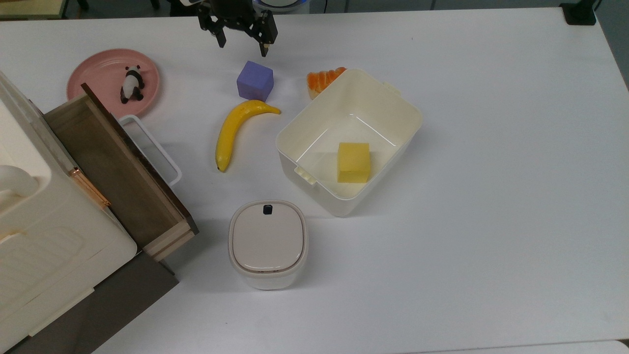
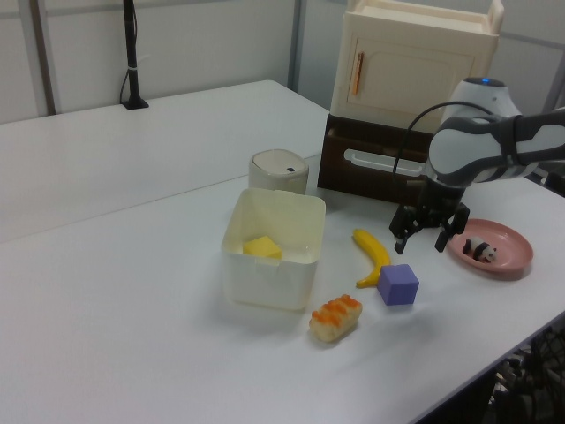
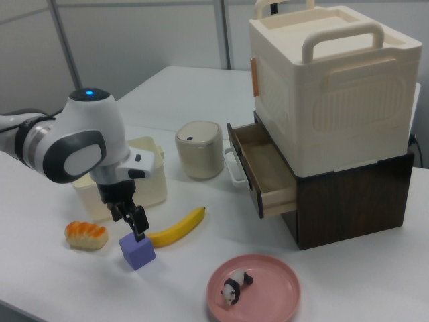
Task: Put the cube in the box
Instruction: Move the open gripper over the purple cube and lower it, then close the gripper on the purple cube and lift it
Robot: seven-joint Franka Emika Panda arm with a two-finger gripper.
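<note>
I see the small matte purple cube resting on the white table, outside the large cream-white rectangular plastic box. In the top view the cube sits to the box's upper left, with the tip of the yellow banana just below it and the orange-and-cream striped bread roll to its right, tucked against the box's outer corner. Inside the box a yellow block lies on the floor.

My arm's black two-finger gripper hangs above the table beside the cube, at the top view's upper edge; its fingers are spread apart with nothing between them. In the left view the gripper hovers above and slightly right of the cube, clear of it. In the right view the gripper seems to meet the cube's top, though it is well above it and does not touch.

Further out, a pink round plate holds a small black-and-white panda figure at the top view's left. A rounded-square lidded container with a dark button stands below the box. At the top view's far left, a brown wooden drawer is pulled open from a dark cabinet under a cream storage case with handles.
</note>
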